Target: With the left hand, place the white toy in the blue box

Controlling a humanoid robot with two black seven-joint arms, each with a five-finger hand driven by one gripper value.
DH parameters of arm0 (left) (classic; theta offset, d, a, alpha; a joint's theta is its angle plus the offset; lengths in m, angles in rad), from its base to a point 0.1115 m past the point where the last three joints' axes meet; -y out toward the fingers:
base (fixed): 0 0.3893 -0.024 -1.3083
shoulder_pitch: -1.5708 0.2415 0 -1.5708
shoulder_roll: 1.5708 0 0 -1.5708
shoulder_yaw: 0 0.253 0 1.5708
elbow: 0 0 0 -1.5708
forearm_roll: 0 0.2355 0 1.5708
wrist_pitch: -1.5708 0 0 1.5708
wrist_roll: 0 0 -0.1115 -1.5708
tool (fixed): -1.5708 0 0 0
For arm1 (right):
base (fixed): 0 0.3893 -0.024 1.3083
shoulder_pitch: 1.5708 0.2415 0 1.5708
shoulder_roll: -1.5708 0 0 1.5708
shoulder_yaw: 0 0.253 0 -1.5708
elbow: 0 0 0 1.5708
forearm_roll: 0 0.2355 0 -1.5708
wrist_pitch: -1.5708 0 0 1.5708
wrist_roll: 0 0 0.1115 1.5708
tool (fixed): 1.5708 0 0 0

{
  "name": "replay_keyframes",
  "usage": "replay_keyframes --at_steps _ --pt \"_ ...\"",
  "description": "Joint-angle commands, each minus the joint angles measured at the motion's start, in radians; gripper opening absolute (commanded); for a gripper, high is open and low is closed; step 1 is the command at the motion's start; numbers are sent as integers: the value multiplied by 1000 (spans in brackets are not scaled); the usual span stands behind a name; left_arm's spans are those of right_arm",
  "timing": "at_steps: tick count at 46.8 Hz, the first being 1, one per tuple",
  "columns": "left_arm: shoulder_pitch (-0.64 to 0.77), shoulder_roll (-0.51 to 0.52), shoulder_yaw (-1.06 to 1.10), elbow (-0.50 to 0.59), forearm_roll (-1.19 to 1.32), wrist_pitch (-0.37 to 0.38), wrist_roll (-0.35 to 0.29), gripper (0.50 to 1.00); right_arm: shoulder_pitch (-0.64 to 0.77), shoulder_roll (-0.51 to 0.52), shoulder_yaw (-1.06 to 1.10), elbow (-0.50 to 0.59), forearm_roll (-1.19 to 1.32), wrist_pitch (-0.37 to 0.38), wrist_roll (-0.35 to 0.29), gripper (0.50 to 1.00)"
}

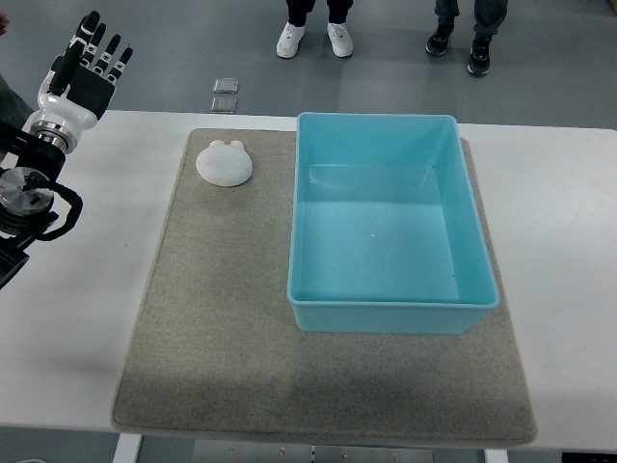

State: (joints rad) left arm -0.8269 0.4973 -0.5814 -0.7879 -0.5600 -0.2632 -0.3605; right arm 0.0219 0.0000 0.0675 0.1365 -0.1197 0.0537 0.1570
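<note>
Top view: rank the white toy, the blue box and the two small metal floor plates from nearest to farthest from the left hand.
From the left hand, upper left:
1. Two small square metal floor plates, beyond the table's far edge.
2. Rounded white toy, on the grey mat's far-left corner; nearly as close.
3. Blue plastic box, right of the toy.

A white table [569, 251] carries a grey-beige felt mat [222, 328] that covers most of its middle. On the mat sit a blue box [390, 309] and, just left of it, a white toy [225, 161], possibly frog-shaped.

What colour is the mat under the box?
Grey-beige mat, plain, seen in the top view.
</note>
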Motion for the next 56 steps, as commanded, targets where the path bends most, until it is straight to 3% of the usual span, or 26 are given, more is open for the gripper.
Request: replay_keyframes --at_steps 1,43,56 --pt "0 0 0 -5 -1 1 0 1000 1 0 0 0 0 0 1 936" --pt "-1 4 5 -1 6 -4 5 1000 0 0 0 0 0 0 1 936" --pt "-12 4 5 4 216 -5 3 1000 1 0 0 0 0 0 -1 936"
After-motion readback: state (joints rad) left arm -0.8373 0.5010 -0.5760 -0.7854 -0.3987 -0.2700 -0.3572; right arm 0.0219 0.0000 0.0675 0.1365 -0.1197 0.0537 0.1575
